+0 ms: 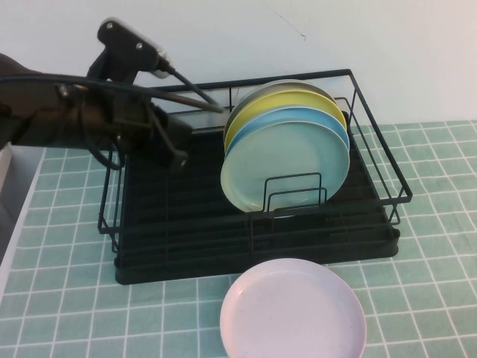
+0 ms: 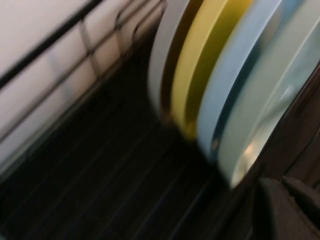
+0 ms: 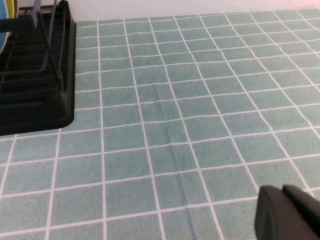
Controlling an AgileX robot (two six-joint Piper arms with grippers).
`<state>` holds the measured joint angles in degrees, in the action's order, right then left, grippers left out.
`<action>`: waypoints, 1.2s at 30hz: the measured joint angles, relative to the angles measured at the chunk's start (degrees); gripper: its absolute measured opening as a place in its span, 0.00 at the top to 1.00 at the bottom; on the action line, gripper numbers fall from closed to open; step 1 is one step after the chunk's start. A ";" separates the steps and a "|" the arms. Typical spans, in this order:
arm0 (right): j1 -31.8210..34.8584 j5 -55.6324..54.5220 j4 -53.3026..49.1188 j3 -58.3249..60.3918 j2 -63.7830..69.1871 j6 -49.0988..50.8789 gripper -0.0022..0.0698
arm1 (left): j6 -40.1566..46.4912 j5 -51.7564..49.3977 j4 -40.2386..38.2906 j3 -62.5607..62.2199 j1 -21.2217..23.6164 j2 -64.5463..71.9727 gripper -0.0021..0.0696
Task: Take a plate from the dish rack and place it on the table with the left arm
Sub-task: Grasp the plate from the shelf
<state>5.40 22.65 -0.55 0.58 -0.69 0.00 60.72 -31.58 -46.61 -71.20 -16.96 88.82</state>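
The plate (image 1: 287, 160), pale mint green and glossy, stands on edge at the front of a stack of upright plates, in the centre of the high view, with its face turned toward the camera. Two short wire dividers (image 1: 294, 195) cross its lower part. It looks stiff and breakable, and light enough for one hand, though its smooth glaze will likely be slippery. The raised rim seems the only place to take hold: the upper left edge stands free of the wires and faces the arm, so a pinch across the rim there, followed by a straight lift, looks best. A poor grip could let it slide back or knock its neighbour.

Just behind it stands a sky-blue plate (image 1: 313, 119), then a yellow plate (image 1: 287, 104) and a grey-white plate (image 1: 279, 89) at the back, all close together. They sit in the right half of the dish rack (image 1: 186, 224), a black wire frame on a black tray filling the middle of the frame.

The left hand (image 1: 177, 160) hangs over the rack's empty left half, near the stack but apart from it, its fingers closed on nothing. The left arm (image 1: 59, 112) reaches in from the upper left.

A pale pink plate (image 1: 293, 309) lies flat on the tiled surface (image 1: 432, 246) at lower centre. The right hand (image 3: 287, 212) shows only as a dark corner over bare tiles; it is shut on nothing.
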 joint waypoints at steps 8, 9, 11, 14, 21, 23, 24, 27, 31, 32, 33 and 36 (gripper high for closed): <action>0.00 0.00 0.00 0.00 0.00 0.00 0.97 | 9.57 4.79 -11.22 -0.04 -2.93 4.35 0.70; 0.00 0.00 0.00 0.00 0.00 0.00 0.97 | 10.63 5.61 -11.22 -0.04 -3.96 5.03 0.63; 0.00 0.00 0.00 0.00 0.00 0.00 0.97 | 13.80 7.08 -10.75 -0.04 -6.15 6.22 0.53; 0.00 0.00 0.00 0.00 0.00 0.00 0.97 | 19.36 10.63 -9.09 -0.04 -9.50 7.72 0.48; 0.00 0.00 0.00 0.00 0.00 0.00 0.97 | 22.55 24.84 -9.01 -0.04 -14.44 10.54 0.46; 0.00 0.00 0.00 0.00 0.00 0.00 0.97 | 22.63 26.61 -9.35 -0.04 -14.49 11.14 0.46; 0.00 0.00 0.00 0.00 0.00 0.00 0.97 | 22.67 27.22 -9.45 -0.04 -14.49 11.42 0.46; 0.00 0.00 0.00 0.00 0.00 0.00 0.97 | 22.77 28.25 -9.67 -0.04 -14.49 12.28 0.46; 0.00 0.00 0.00 0.00 0.00 0.00 0.97 | 22.77 28.53 -10.60 -0.04 -14.49 12.99 0.47; 0.00 0.00 0.00 0.00 0.00 0.00 0.97 | 22.77 28.53 -10.97 -0.04 -14.49 13.04 0.49; 0.00 0.00 0.00 0.00 0.00 0.00 0.97 | 22.63 28.53 -11.18 -0.04 -14.49 13.13 0.52; 0.00 0.00 0.00 0.00 0.00 0.00 0.97 | 22.54 28.79 -11.31 -0.04 -14.49 13.26 0.68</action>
<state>5.40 22.65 -0.55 0.58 -0.69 0.00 83.27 -2.79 -57.92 -71.24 -31.45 102.07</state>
